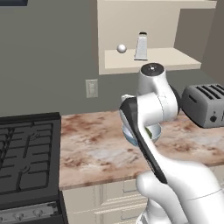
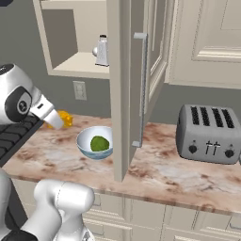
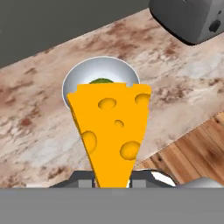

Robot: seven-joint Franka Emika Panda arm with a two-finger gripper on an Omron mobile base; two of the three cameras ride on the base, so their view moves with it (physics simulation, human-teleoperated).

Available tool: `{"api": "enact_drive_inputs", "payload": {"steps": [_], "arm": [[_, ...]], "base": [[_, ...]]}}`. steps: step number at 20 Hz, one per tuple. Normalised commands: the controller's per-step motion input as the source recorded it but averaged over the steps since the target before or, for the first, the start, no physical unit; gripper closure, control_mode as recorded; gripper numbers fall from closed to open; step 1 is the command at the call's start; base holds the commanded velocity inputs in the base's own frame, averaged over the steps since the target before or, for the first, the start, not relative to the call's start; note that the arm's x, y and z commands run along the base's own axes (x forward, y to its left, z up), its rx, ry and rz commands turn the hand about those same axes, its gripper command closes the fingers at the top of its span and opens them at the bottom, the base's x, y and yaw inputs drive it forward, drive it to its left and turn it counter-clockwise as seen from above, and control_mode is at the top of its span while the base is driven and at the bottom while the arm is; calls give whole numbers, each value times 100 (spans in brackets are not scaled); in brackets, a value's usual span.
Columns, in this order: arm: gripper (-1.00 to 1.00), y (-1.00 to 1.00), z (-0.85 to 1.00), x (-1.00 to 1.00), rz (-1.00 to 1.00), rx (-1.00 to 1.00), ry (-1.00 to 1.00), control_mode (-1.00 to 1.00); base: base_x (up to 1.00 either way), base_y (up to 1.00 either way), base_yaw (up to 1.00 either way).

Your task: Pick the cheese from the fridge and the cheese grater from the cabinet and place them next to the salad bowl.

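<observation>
My gripper is shut on the cheese, an orange wedge with holes. I hold it above the marble counter, just over the near side of the salad bowl. From the right base view the cheese hangs left of the salad bowl, with green leaves inside it. My arm covers most of the salad bowl in the left base view. The cheese grater stands upright on the shelf of the open cabinet. The fridge is out of view.
A grey toaster sits on the counter right of the bowl. A cabinet door stands open over the counter. A small white ball rests beside the grater. The black stove lies to the left.
</observation>
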Motion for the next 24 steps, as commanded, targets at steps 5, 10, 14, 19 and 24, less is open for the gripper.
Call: {"api": "enact_drive_inputs", "payload": {"steps": [5, 10, 14, 19, 24], "arm": [[100, -48, -10, 0, -13, 0, 5, -100], [100, -54, -14, 0, -5, 0, 7, -100], [100, -49, -36, -3, -4, -1, 0, -100], [100, -47, -37, -1, -4, -1, 5, -100], [100, -50, -30, 1, -4, 0, 20, -100]], "base": [[0, 0, 0], [0, 0, 0], [0, 0, 0], [0, 0, 0], [0, 0, 0]]}}
